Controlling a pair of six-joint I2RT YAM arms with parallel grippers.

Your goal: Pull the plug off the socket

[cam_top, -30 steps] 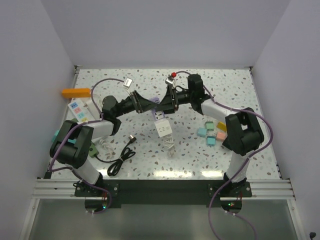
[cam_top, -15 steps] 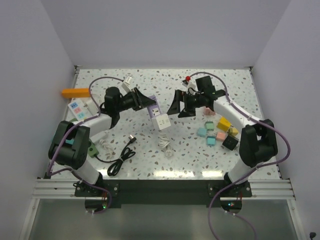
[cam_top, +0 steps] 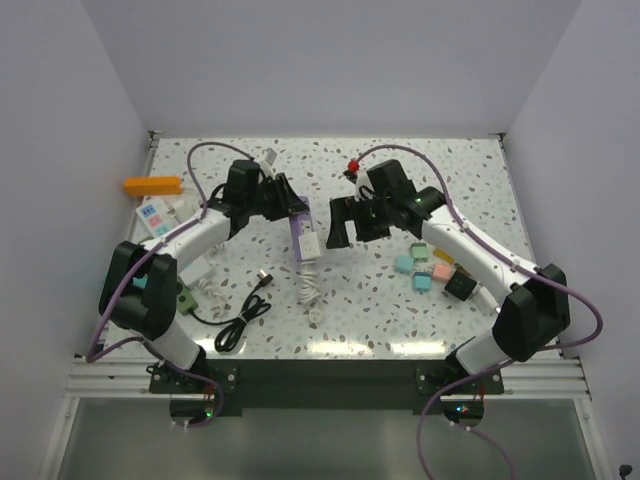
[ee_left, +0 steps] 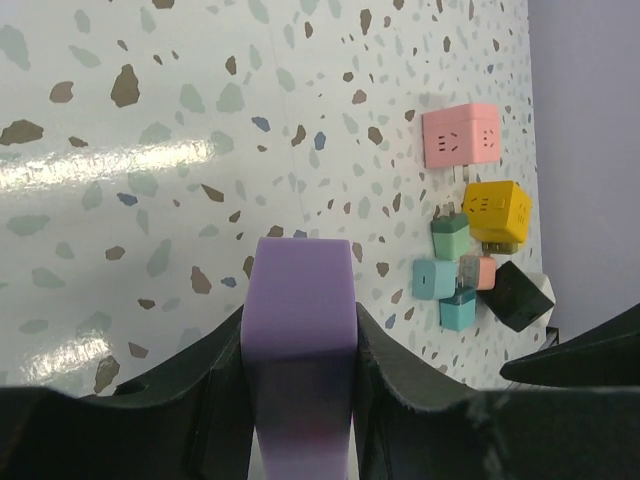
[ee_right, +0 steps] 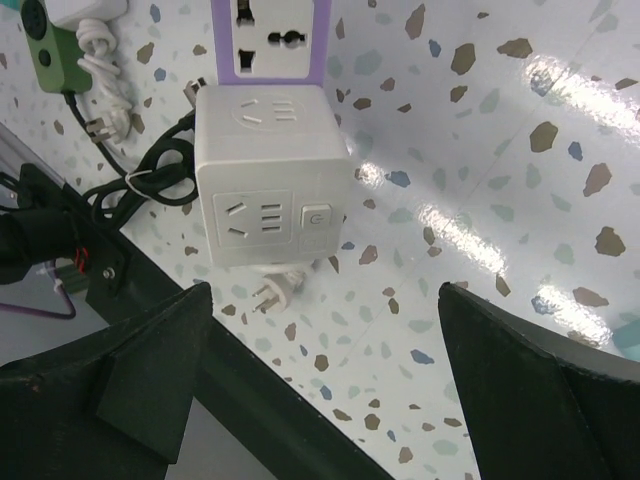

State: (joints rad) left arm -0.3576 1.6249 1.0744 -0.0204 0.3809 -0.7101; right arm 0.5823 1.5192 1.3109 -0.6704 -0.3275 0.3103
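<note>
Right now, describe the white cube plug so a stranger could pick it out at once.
Start at the middle of the speckled table. The left gripper clamps a purple socket strip, and the white cube plug sits at that strip's near end. It is the only white cube; the coloured cubes lie apart by the right arm.

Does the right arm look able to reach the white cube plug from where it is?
Probably yes. The right gripper is open and faces the white cube plug, which sticks out of the purple socket held by the left gripper; nothing lies between them.
</note>
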